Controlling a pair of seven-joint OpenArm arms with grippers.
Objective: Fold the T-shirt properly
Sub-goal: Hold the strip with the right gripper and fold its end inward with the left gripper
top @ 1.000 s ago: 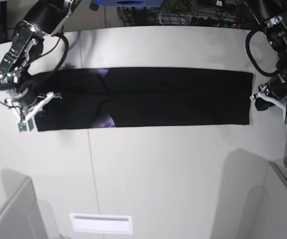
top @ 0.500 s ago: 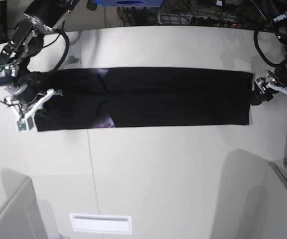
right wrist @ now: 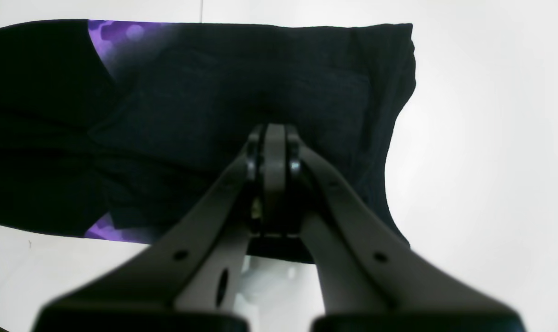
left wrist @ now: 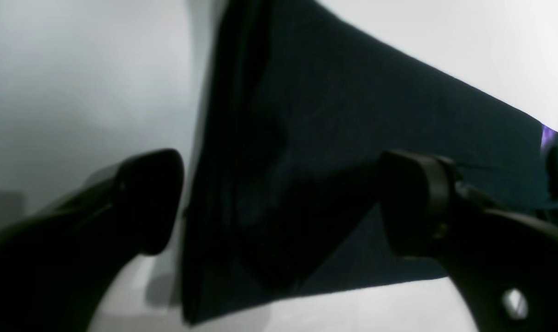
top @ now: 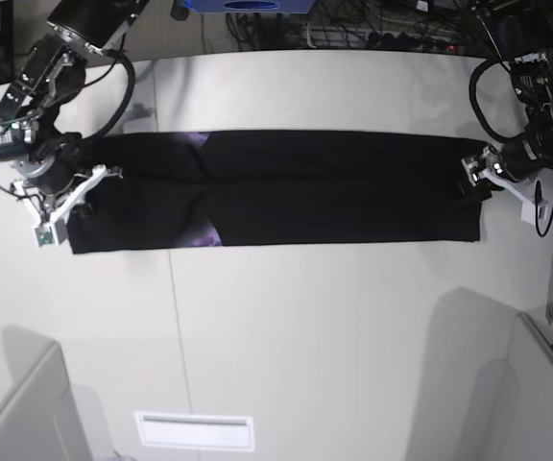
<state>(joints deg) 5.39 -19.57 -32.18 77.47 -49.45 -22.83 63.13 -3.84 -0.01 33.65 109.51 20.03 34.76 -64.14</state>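
Fingers (left wrist: 412, 207) of the left gripper (left wrist: 279, 203) stand spread wide, one on each side of the end edge of the T-shirt (top: 286, 187); the cloth lies between them, and they are not pressed on it. On the other arm, the fingers (right wrist: 272, 152) of the right gripper (right wrist: 273, 138) are pressed together over the black cloth at the opposite end; I cannot tell if any fabric is caught between them.

From the base view the T-shirt lies flat on the white table (top: 305, 336) as a long, narrow black band, folded lengthwise, reaching from one gripper to the other. Small purple patches of the print (right wrist: 117, 39) show at the folds near the right gripper. No brand, label or readable writing can be made out on the shirt or the grippers.
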